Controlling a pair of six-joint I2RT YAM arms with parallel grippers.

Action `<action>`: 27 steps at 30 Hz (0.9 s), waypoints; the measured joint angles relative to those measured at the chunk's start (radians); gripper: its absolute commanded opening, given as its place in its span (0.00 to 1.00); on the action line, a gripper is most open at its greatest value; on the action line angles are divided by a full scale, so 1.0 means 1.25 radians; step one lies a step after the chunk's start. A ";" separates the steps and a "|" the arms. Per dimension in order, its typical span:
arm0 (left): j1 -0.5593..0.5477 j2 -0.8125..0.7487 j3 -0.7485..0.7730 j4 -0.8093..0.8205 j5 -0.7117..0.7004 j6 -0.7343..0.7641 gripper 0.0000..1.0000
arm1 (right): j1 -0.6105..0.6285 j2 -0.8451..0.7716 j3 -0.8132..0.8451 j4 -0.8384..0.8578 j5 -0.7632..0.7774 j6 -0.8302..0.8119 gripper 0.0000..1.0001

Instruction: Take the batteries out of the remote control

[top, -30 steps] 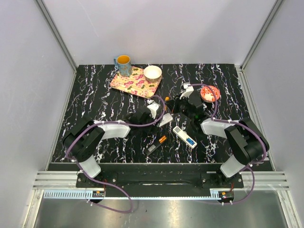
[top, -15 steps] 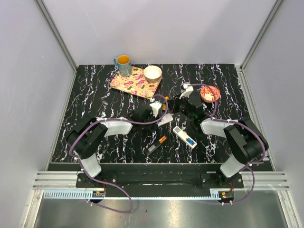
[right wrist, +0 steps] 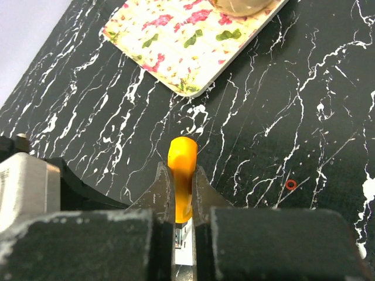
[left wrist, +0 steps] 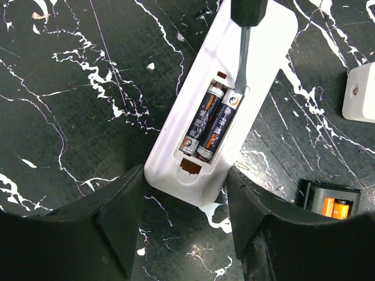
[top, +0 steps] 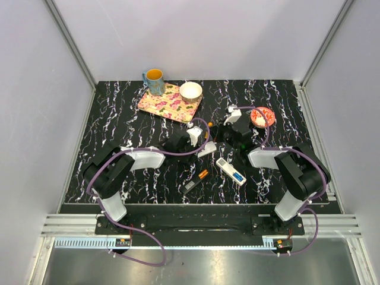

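Observation:
A white remote (left wrist: 234, 76) lies open side up, with two dark, orange-printed batteries (left wrist: 209, 122) side by side in its compartment. My left gripper (left wrist: 184, 193) has a finger against each side of the remote's near end; it also shows in the top view (top: 198, 144). My right gripper (right wrist: 183, 175) is shut on an orange-handled screwdriver (right wrist: 182, 158). The screwdriver's metal blade (left wrist: 242, 58) reaches down to the far end of the right battery. In the top view both grippers meet over the remote (top: 207, 149) at mid-table.
A second white remote (top: 230, 170) with a blue part lies near the front. A small black holder (left wrist: 331, 204) with an orange cell sits beside it. A floral tray (top: 168, 102), a mug (top: 154, 81), a white bowl (top: 190, 91) and a pink dish (top: 262, 116) stand at the back.
My left gripper shifted slightly right, onto the remote, a second ago. The right gripper came down a little. Little has moved in the last half second.

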 measured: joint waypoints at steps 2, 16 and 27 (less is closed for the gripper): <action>0.000 0.000 -0.001 0.002 0.002 0.000 0.43 | 0.005 0.008 0.000 0.000 0.018 -0.001 0.00; 0.001 0.000 -0.004 0.010 0.005 -0.001 0.40 | 0.054 0.012 0.000 0.013 0.130 -0.045 0.00; 0.002 0.000 -0.004 0.013 0.011 -0.007 0.39 | 0.085 -0.008 0.000 -0.009 0.192 -0.085 0.00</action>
